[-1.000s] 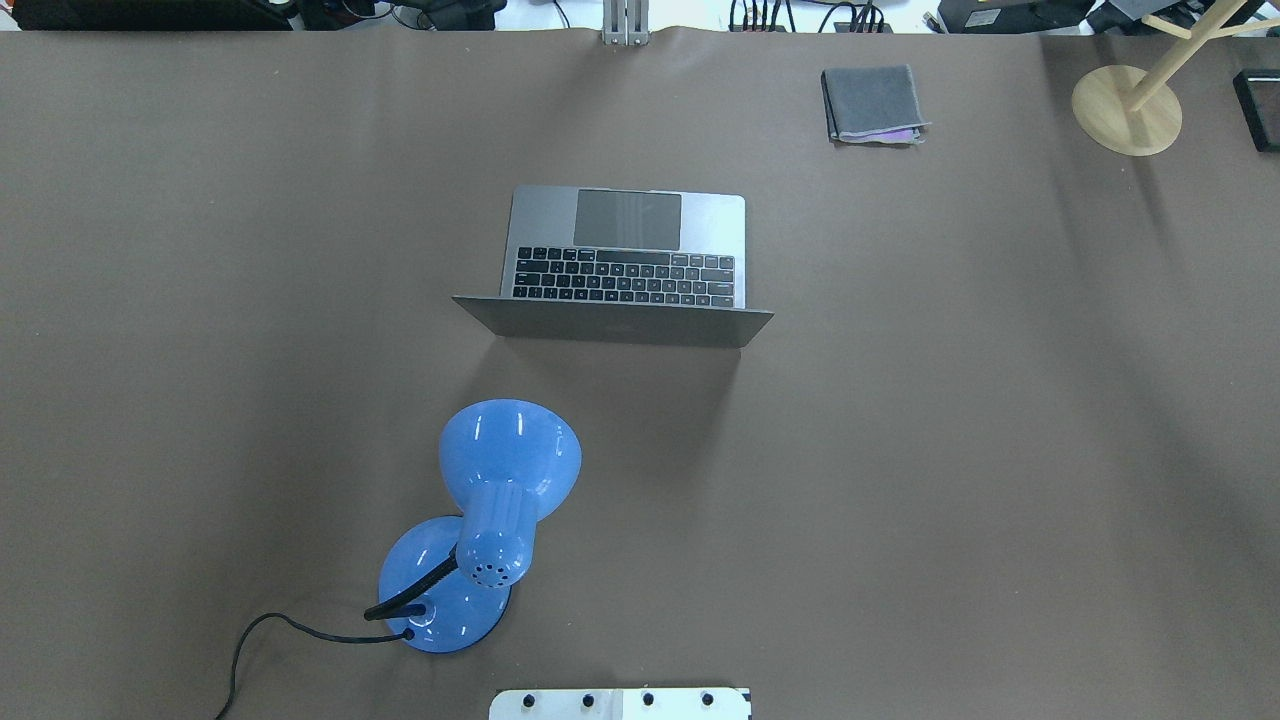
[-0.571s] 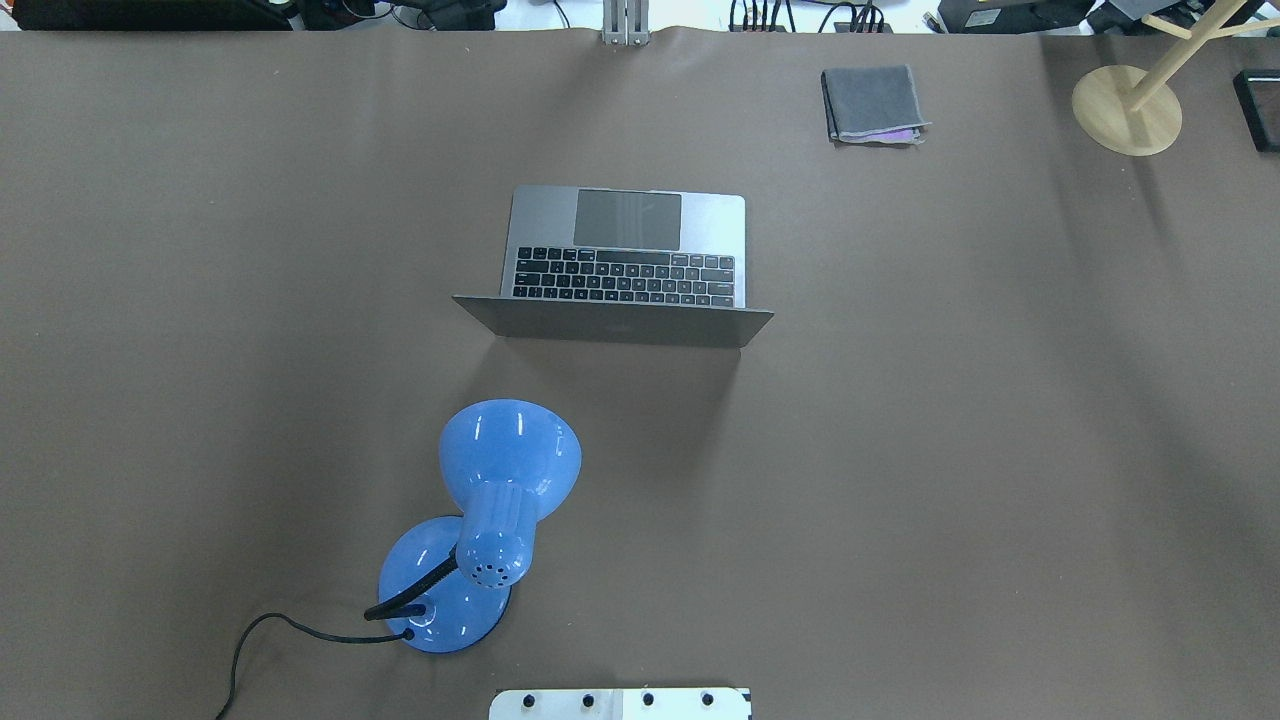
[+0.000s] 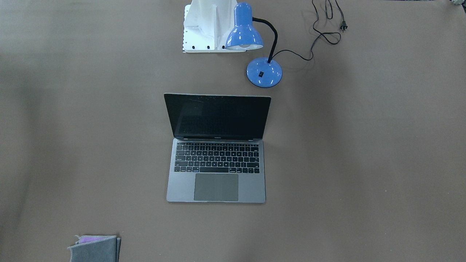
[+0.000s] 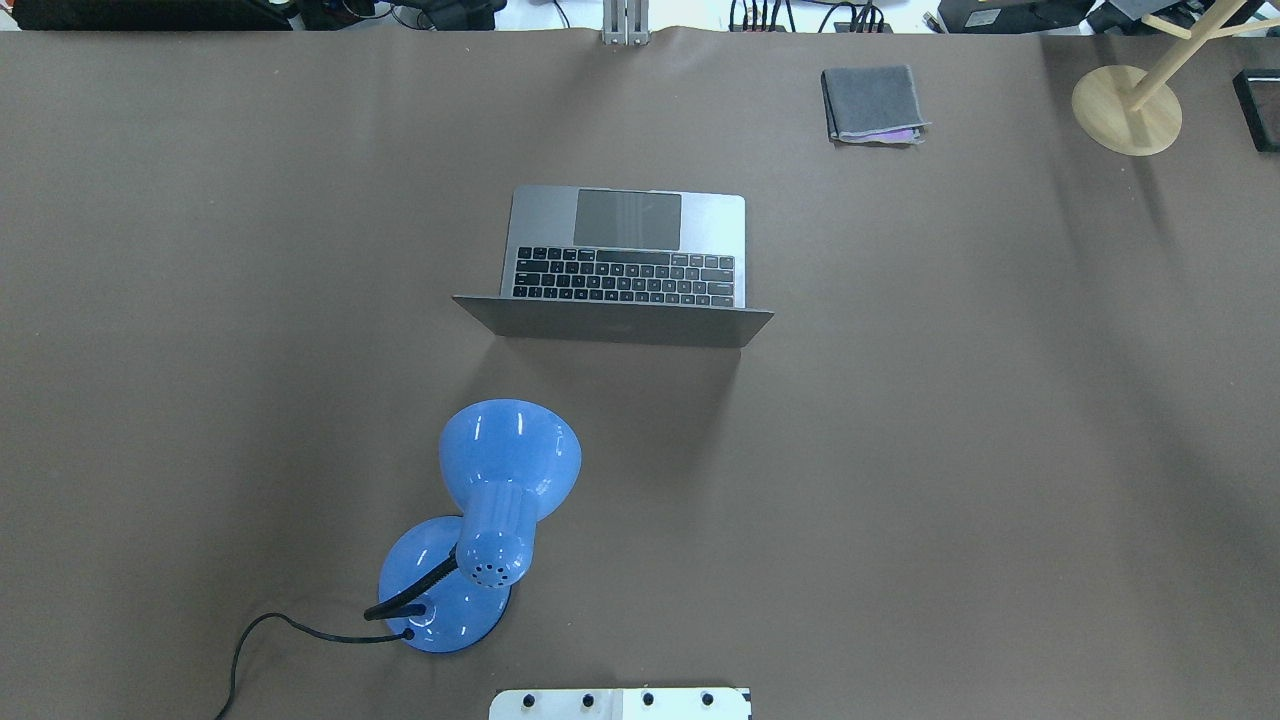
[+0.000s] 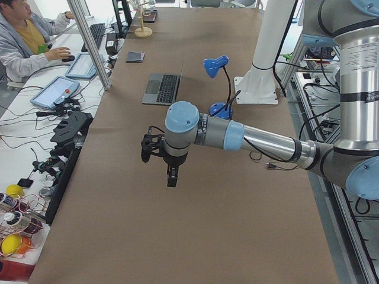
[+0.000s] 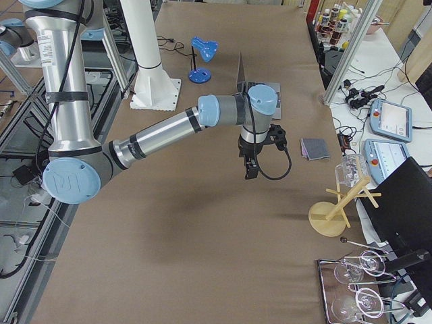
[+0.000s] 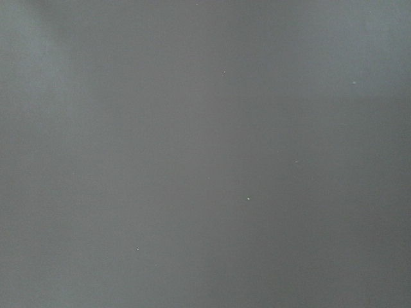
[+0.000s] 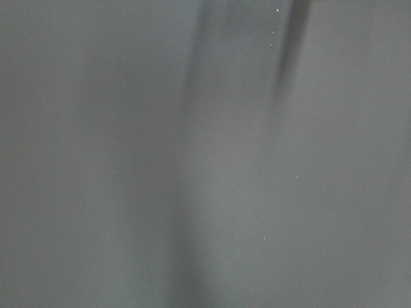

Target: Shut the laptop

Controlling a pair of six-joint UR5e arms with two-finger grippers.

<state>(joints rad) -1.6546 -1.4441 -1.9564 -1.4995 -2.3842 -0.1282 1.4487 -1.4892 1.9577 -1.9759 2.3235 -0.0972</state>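
Note:
The laptop (image 4: 625, 260) stands open in the middle of the brown table, its dark screen (image 3: 217, 116) upright and its lid back toward the robot. It also shows in the left side view (image 5: 163, 89) and the right side view (image 6: 260, 88). My left gripper (image 5: 171, 177) hangs over the table well short of the laptop, fingers pointing down; I cannot tell whether it is open or shut. My right gripper (image 6: 250, 169) hangs over the table on the laptop's other side, and I cannot tell its state either. Both wrist views show only bare table cover.
A blue desk lamp (image 4: 490, 500) with its cord stands between the robot base (image 3: 207, 25) and the laptop lid. A grey felt pouch (image 4: 872, 103) and a wooden stand (image 4: 1125, 108) sit at the far right. An operator (image 5: 23, 35) sits beside the table.

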